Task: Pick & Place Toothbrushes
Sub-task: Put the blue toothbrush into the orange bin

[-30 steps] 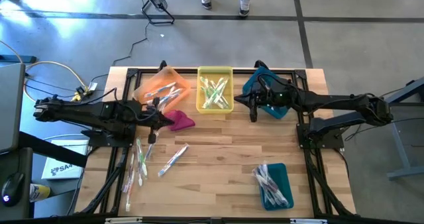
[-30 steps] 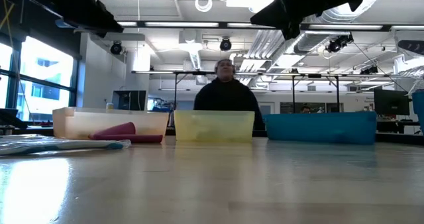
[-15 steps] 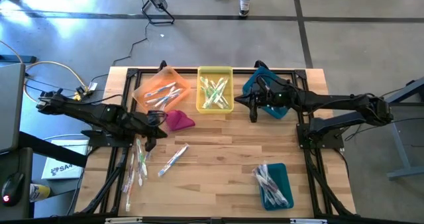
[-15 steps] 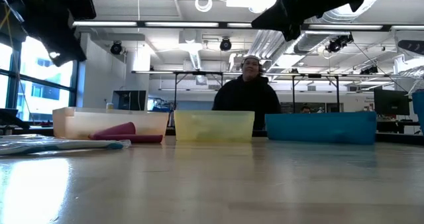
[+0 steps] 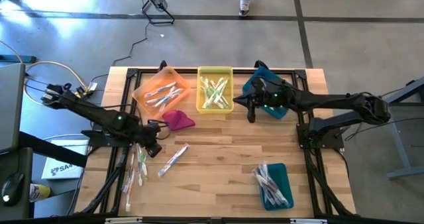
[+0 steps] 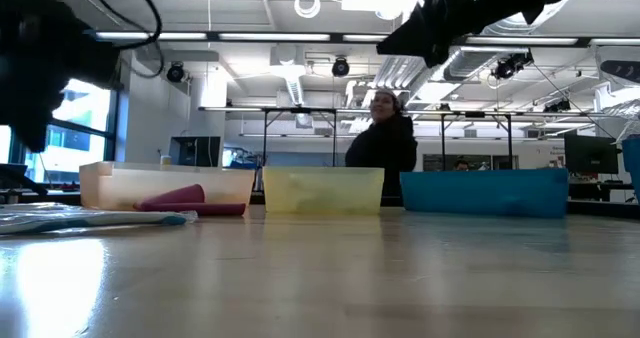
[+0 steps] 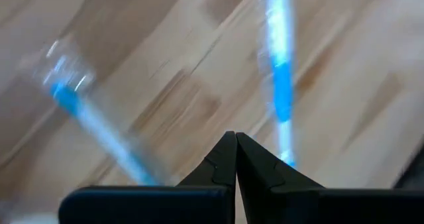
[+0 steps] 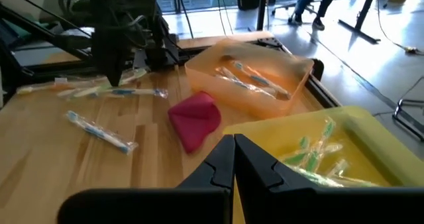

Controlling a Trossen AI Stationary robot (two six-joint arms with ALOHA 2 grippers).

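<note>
Left tool [image 5: 154,149], fingers pressed together and holding nothing, hangs at the left of the high frame over loose toothbrushes [image 5: 136,166] lying on the table [image 5: 218,151] — a blue-and-clear one [image 5: 173,159] lies just to its right. Right tool [image 5: 252,114], also pressed together and empty, sits right of centre near the top, between the yellow bin [image 5: 215,89] and a teal bin [image 5: 264,91] — the yellow bin holds toothbrushes.

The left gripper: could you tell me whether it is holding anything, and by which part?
Nothing: the left gripper is shut and empty above the loose toothbrushes. The right gripper is shut and empty too.
</note>
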